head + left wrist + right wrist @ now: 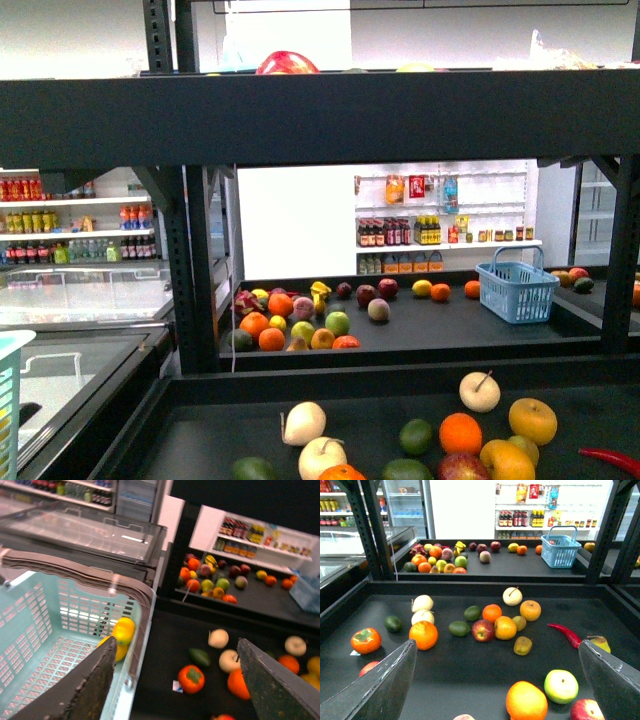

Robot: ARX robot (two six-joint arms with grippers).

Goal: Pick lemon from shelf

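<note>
Both sets of jaws stand wide open and hold nothing. The left gripper hangs over the edge of a pale green basket, at 9 o'clock from the fruit on the near counter of the shelf. Two yellow fruits lie in the basket's corner.

The right gripper looks along the counter from its near side. On that counter the likeliest lemon is the yellow-orange fruit in the middle cluster, though colour alone does not settle it. It lies touching a red apple on one side, with a small greenish fruit just behind it and an orange close by.

From the right jaws it lies at about 12 o'clock, straight ahead. In the front view it sits at 5 o'clock, so the right arm looks clearly nearer. It reads almost round, so I cannot tell its long axis.
</note>
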